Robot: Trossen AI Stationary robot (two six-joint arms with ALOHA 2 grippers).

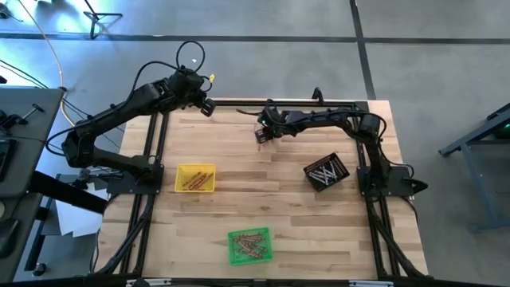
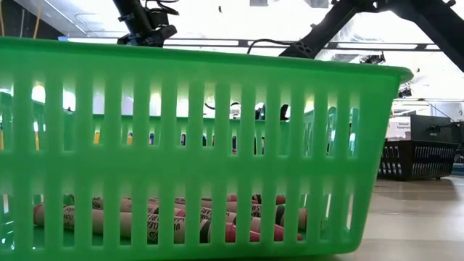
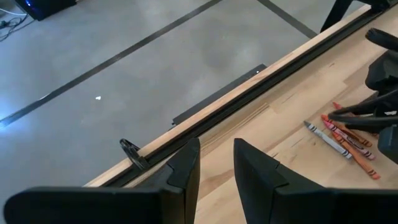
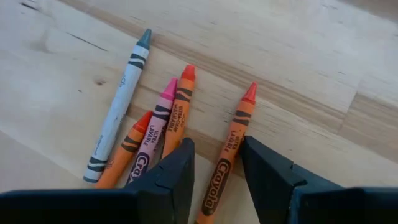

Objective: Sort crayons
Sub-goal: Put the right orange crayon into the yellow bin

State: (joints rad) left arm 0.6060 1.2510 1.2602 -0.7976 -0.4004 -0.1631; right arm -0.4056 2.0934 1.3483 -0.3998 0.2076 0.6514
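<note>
One orange crayon [image 4: 227,152] on the table between the spread fingers of the right pincer [image 4: 217,171], unclamped.

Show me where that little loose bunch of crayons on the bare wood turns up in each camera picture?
High view: the loose crayons lie near the table's far edge, under the right gripper.
Low view: not in it; the green tray fills the picture.
Left wrist view: at the right edge, beside the right arm.
Right wrist view: mid-picture, one orange crayon between the open fingers.
Shared landmark: the right gripper above them.
</note>
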